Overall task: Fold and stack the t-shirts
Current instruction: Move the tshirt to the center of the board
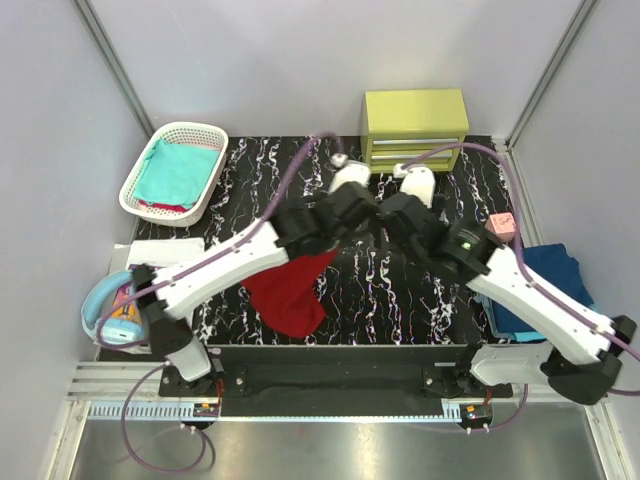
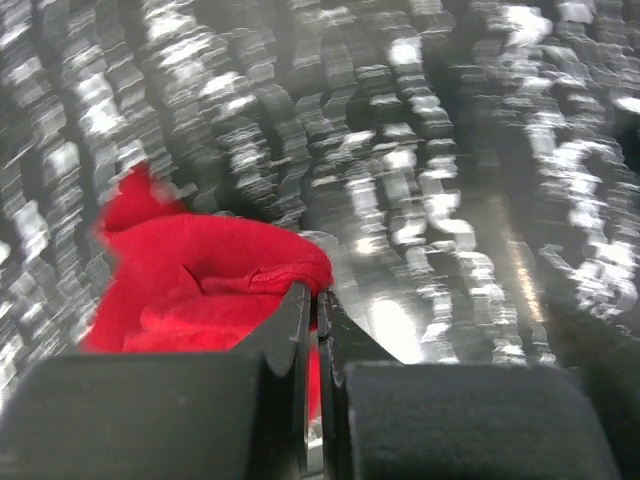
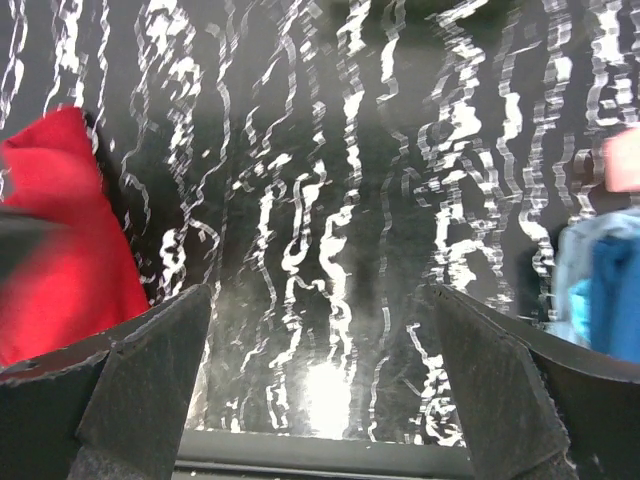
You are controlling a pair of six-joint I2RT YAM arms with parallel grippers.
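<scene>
From above, we see the dark red t-shirt [image 1: 290, 290] hang from the left gripper [image 1: 335, 232]. It is a long strip that points toward the near-left table edge. Only this view shows the teal t-shirt [image 1: 178, 170] in the white basket [image 1: 140, 195].

On the left wrist, the jaws pinch the red cloth tight.

On the right wrist, the right gripper [image 3: 322, 290] is wide and holds nothing. The red shirt lies to its left.
</scene>
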